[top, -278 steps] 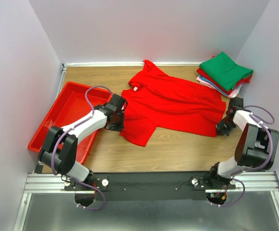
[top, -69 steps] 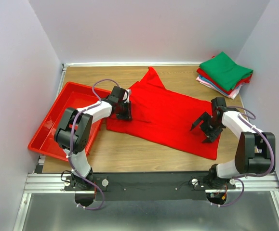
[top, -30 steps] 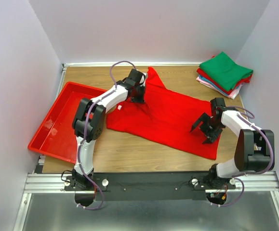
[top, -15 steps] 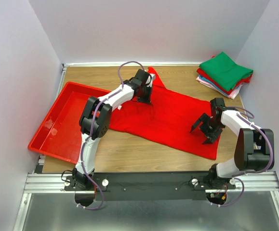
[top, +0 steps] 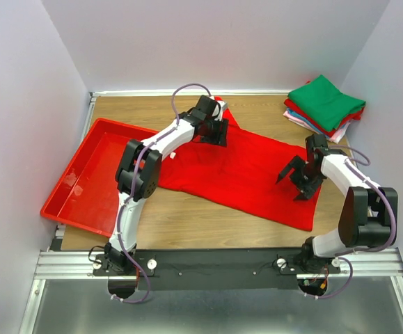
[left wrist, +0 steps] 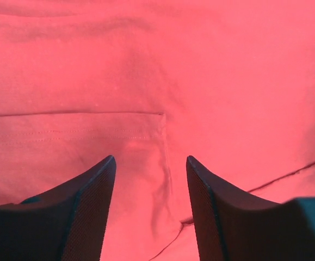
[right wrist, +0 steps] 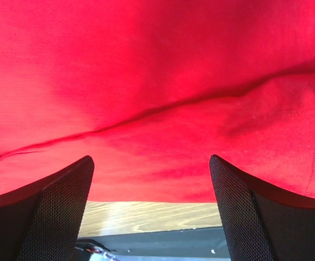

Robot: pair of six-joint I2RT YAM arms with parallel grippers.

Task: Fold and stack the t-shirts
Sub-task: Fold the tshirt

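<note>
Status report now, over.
Left end effector open over red shirt, empty. Right end effector open over shirt's right end. Shirt partly folded, not on stack. Nothing in the way.

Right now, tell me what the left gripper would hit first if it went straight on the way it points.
The red t-shirt. The left gripper stands open, aimed squarely at its cloth beside a stitched hem, with nothing in between. How close the cloth is I cannot judge.

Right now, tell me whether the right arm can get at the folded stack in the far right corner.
Probably yes. The right gripper is open and empty above the red t-shirt, and nothing stands between it and the folded stack beyond.
</note>
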